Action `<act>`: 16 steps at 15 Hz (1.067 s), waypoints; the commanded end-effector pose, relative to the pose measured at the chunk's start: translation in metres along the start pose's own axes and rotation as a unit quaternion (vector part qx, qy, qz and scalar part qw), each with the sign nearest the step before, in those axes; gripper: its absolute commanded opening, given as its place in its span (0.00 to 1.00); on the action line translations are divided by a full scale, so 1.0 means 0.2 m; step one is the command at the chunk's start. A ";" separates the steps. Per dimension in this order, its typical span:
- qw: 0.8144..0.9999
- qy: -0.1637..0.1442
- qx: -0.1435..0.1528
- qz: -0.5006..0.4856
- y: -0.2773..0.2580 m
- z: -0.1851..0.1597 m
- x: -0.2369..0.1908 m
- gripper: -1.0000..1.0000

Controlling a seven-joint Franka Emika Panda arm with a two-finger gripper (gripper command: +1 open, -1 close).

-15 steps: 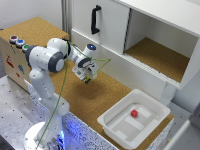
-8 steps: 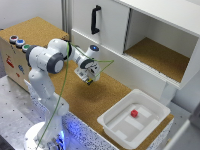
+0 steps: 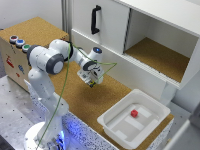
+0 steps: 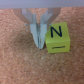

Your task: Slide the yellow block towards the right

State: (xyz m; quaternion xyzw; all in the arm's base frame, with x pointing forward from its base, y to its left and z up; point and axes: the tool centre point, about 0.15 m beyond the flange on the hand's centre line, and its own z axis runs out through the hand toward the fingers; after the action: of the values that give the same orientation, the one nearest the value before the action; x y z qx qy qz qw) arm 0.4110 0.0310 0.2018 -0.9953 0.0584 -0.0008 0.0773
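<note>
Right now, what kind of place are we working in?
Likely a lab mock-up of a workbench: a cork-topped table, a white cabinet with an open compartment, and a white bin holding a small red cube.

"N", seemingly, on yellow block (image 4: 58,38)

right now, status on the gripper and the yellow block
Gripper shut, tips down on the cork beside the yellow block. Block upright, N on top. Nothing seen blocking.
</note>
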 end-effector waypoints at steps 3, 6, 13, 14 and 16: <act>1.000 0.016 -0.003 -0.002 0.10 -0.13 -0.04 0.00; 1.000 -0.003 -0.007 -0.014 0.06 -0.15 -0.03 1.00; 0.998 0.017 -0.050 -0.035 -0.02 -0.53 -0.10 1.00; 0.997 0.025 -0.063 -0.028 -0.03 -0.58 -0.10 1.00; 0.997 0.027 -0.069 -0.026 -0.04 -0.59 -0.10 1.00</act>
State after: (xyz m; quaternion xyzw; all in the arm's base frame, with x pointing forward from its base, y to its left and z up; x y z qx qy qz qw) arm 0.4034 0.0193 0.2750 -0.9972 0.0218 -0.0231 0.0675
